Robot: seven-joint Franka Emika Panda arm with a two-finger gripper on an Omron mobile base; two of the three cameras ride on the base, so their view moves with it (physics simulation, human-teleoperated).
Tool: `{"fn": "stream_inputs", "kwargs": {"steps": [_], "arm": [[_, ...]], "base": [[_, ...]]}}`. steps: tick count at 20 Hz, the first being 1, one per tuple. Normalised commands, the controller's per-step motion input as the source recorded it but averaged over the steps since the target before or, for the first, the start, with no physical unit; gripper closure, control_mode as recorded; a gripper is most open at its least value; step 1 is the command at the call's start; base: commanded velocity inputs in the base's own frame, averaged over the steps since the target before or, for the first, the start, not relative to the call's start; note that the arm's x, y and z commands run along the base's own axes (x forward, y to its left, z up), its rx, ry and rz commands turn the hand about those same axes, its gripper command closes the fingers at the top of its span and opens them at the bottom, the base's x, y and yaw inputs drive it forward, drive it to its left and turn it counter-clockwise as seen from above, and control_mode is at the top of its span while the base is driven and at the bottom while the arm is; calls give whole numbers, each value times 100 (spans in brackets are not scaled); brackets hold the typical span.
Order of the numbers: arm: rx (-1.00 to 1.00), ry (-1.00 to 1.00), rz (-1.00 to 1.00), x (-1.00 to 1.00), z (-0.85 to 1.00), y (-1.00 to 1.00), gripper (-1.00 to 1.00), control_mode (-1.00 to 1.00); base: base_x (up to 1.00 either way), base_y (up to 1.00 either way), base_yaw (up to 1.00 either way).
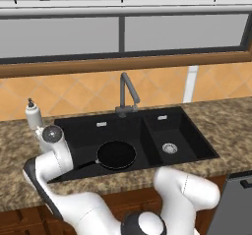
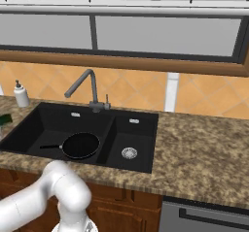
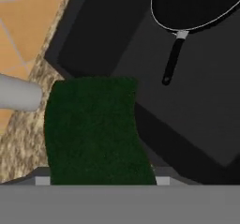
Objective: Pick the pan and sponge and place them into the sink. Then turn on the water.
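**Pan in the sink; sponge in the gripper, jaws apparently closed on it**

Left base view: the pan (image 1: 116, 155) lies flat in the larger basin of the sink (image 1: 192, 135), handle pointing left toward the arm. The faucet (image 1: 127, 95) stands behind the divider; no stream seen. The soap bottle (image 1: 33, 115) stands on the counter (image 1: 231, 126) at the sink's far-left corner. The arm reaches low to the left, beside that corner.

Right base view: same layout from the other side. The pan sits in the larger basin, and the drain (image 2: 129, 153) of the smaller basin is bare. A green patch at the left edge, held above the counter just left of the sink, is probably the sponge (image 2: 5, 119).

Hand view: the sponge fills the lower centre, between the gripper's fingertips. It overlaps the sink's corner, with the pan's handle beyond. The fingertips show on either side of the sponge, against its edges, so the jaws look closed on it.

Handling judgement: the sponge is likely light, soft and compressible, not fragile. It should be pinched across its narrow width near the middle; a light squeeze should do. An edge grip may let it twist or sag.
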Motion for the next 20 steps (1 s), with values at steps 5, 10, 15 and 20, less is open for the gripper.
{"fn": "stream_inputs", "kwargs": {"steps": [5,10,15,20], "arm": [[15,8,-33,0,62,-91,100,-100],[7,29,-31,1,25,-100,100,-100],[0,24,-22,34,3,-82,100,-100],[-16,9,-10,57,-39,-44,100,-100]], "base": [[0,0,0],[0,0,0],[0,0,0],[0,0,0]]}}
